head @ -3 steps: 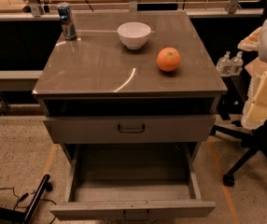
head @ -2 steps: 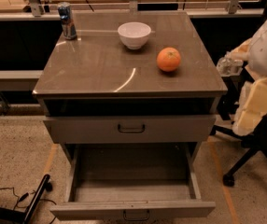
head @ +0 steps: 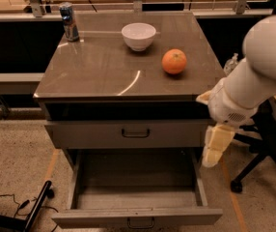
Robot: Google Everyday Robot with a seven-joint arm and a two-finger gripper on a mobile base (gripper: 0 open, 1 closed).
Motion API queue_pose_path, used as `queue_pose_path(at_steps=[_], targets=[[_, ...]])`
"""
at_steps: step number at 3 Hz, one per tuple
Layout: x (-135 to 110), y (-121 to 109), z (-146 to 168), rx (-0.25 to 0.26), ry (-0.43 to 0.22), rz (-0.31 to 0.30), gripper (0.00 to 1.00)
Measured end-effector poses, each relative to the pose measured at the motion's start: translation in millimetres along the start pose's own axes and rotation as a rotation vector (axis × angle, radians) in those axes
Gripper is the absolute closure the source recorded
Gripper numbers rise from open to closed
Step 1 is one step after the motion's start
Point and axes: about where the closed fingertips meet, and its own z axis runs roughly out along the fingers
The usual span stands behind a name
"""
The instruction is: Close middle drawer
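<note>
Approach step: the cream tool [head: 214,149], grip open, hangs just right of the open long grey metal middle drawer [head: 138,217], whose front needs pushing in.

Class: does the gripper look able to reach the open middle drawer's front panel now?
Probably yes: the gripper hangs right of the middle drawer, with nothing visible between it and the front panel.

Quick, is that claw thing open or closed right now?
Gripper: open; it hangs at the right side of the pulled-out middle drawer.
</note>
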Motion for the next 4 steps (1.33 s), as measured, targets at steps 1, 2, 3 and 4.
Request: queue_pose_path(at_steps=[1, 2, 3, 4], targets=[[4.6, 7.7, 79.2, -0.062, 0.001, -0.032, 0.0], [13.0, 21.3, 135.8, -0.127, 0.011, -0.05, 0.0], [23.8, 39.2, 167.3, -0.186, 0.022, -0.052, 0.0], [33.3, 63.3, 200.6, -0.26, 0.038, -0.055, 0.0]])
